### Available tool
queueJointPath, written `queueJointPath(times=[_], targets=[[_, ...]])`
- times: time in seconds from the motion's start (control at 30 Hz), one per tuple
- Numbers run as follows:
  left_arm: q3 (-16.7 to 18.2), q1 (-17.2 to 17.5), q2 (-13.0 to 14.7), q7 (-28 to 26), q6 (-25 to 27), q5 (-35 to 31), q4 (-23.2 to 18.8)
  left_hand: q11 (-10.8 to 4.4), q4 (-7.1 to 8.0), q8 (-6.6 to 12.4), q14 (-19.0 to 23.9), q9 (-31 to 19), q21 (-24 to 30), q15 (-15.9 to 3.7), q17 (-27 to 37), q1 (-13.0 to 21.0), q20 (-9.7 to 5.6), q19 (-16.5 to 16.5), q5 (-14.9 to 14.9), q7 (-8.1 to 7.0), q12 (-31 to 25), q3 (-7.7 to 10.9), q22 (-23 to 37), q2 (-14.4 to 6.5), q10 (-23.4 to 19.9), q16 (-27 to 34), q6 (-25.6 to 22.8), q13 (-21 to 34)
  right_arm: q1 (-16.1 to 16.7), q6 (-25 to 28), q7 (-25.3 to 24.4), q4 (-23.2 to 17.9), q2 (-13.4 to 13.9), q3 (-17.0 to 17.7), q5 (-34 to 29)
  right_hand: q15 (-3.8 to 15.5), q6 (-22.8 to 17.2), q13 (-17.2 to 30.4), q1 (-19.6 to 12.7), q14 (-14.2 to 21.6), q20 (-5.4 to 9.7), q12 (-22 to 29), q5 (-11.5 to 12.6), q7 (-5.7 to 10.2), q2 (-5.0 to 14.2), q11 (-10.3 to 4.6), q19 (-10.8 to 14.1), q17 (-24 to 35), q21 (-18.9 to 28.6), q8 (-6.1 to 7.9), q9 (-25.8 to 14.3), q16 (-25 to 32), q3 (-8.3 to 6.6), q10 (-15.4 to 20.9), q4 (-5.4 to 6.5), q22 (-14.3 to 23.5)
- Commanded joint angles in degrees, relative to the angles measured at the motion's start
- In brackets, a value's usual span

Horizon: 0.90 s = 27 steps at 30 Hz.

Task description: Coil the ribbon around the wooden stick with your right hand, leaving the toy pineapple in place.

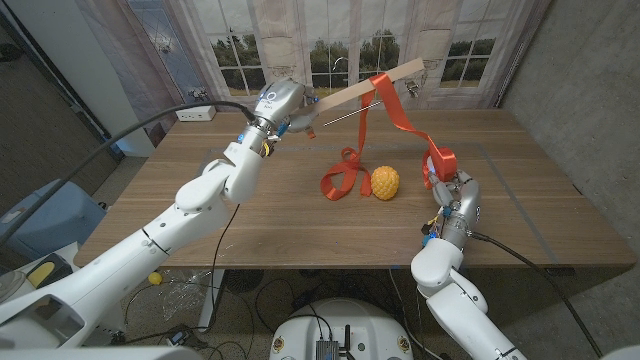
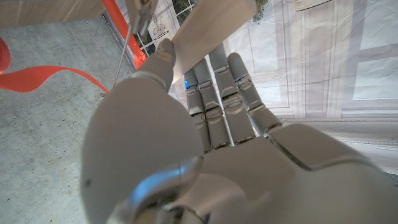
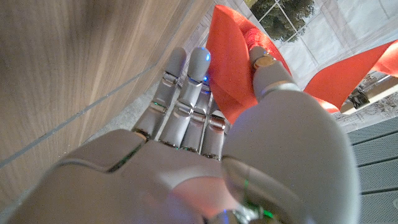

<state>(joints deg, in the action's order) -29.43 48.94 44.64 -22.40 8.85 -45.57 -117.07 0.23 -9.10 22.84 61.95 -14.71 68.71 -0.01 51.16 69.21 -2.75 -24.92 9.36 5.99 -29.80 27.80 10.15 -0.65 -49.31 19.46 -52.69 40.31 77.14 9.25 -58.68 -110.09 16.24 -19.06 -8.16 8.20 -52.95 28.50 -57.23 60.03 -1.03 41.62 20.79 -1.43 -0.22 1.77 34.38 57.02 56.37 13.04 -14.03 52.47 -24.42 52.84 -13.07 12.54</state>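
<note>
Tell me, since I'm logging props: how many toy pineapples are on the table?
1. The toy pineapple sits on the wooden table, right beside the ribbon loops lying there. None seems hidden.

The head view looks down from above onto the wooden table (image 1: 300, 220); each wrist view sits close behind its own hand, and all three share the ribbon (image 1: 400, 120) above that table
</note>
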Motion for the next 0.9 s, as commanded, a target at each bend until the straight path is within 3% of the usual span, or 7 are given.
queueJointPath(times=[0.03,0.4,0.9], targets=[[1.5,2.1,1.0,3.1,-1.8,2.9,-2.8,-3.86,-0.01,0.34,11.3,-5.5,0.5,-13.11,0.2,6.5,-2.45,0.3,0.5,-3.62,0.2,1.34,0.0,-6.9,-4.3,-0.1,-4.0,0.2,-8.0,3.6,2.6,7.0,0.8,-0.1,4.7,1.80,-14.5,2.8,-2.8,-2.0,0.14,0.4,0.1,-0.97,3.26,-2.40,-0.3,-0.1,0.5,-0.17,-2.8,0.4,-2.47,11.8,3.06,0.0],[3.3,4.9,2.4,6.0,-3.0,5.2,-6.6,-3.71,-0.01,0.31,11.5,-5.5,0.7,-13.10,0.3,6.5,-2.43,0.5,0.5,-3.44,0.3,1.36,0.0,-6.9,-4.5,-0.4,-4.0,0.3,-15.4,7.5,4.3,10.4,3.1,-1.1,6.4,1.69,-14.5,2.7,-3.1,-2.3,0.06,0.3,0.2,-1.00,3.51,-2.36,-0.7,-0.4,0.9,-0.37,-2.8,0.8,-1.97,11.7,3.09,-0.2],[7.0,9.5,4.1,9.4,-3.9,9.9,-10.3,-3.71,-0.04,0.33,11.7,-5.6,1.0,-13.10,0.5,6.5,-2.35,0.8,0.5,-3.49,0.5,1.40,0.0,-6.9,-4.6,-0.7,-4.1,0.4,-22.1,12.4,6.9,10.1,6.2,-2.5,7.4,1.75,-14.5,3.0,-3.2,-2.5,0.09,0.3,0.3,-0.92,3.68,-2.37,-1.2,-0.8,1.5,-0.72,-2.7,1.1,-1.60,11.6,3.12,-0.6]])
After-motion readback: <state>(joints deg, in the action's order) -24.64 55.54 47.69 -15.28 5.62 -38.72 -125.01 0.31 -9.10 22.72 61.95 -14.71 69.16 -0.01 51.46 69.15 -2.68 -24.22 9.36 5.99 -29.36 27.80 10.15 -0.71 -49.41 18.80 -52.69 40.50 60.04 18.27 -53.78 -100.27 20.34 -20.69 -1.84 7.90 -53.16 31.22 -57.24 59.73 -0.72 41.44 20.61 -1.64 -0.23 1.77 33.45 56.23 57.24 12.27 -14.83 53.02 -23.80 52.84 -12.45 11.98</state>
